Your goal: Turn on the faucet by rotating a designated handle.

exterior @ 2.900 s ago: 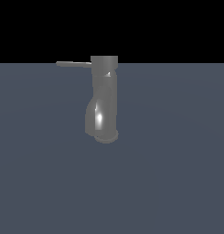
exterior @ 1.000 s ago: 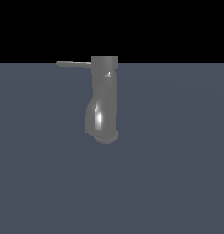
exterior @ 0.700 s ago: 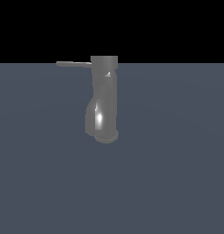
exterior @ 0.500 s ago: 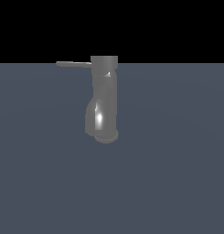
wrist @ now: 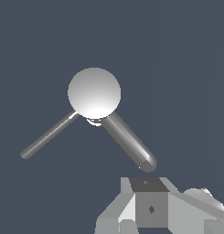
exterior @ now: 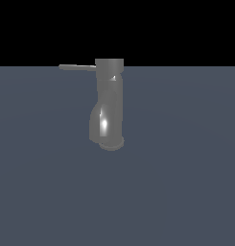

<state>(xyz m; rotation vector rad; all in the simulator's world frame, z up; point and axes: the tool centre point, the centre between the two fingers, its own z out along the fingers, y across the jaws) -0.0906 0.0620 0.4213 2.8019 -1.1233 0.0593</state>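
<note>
The faucet (exterior: 109, 105) is a glossy grey upright cylinder with a bulging lower body and a round base, standing on the dark grey floor. The handle (exterior: 77, 67), a thin flat bar, sticks out from its top toward the exterior view's left. In the wrist view I look down on the faucet's round top (wrist: 94, 93), with the thin handle (wrist: 47, 135) and a thicker spout tube (wrist: 130, 142) spreading from it. My gripper (wrist: 149, 196) shows only as grey blocks at the picture's edge, just beyond the spout's tip and apart from the handle. Its jaws are not clear. It is out of the exterior view.
The flat dark grey floor (exterior: 186, 182) stretches all around the faucet, with a black background above it. No other object shows in either view.
</note>
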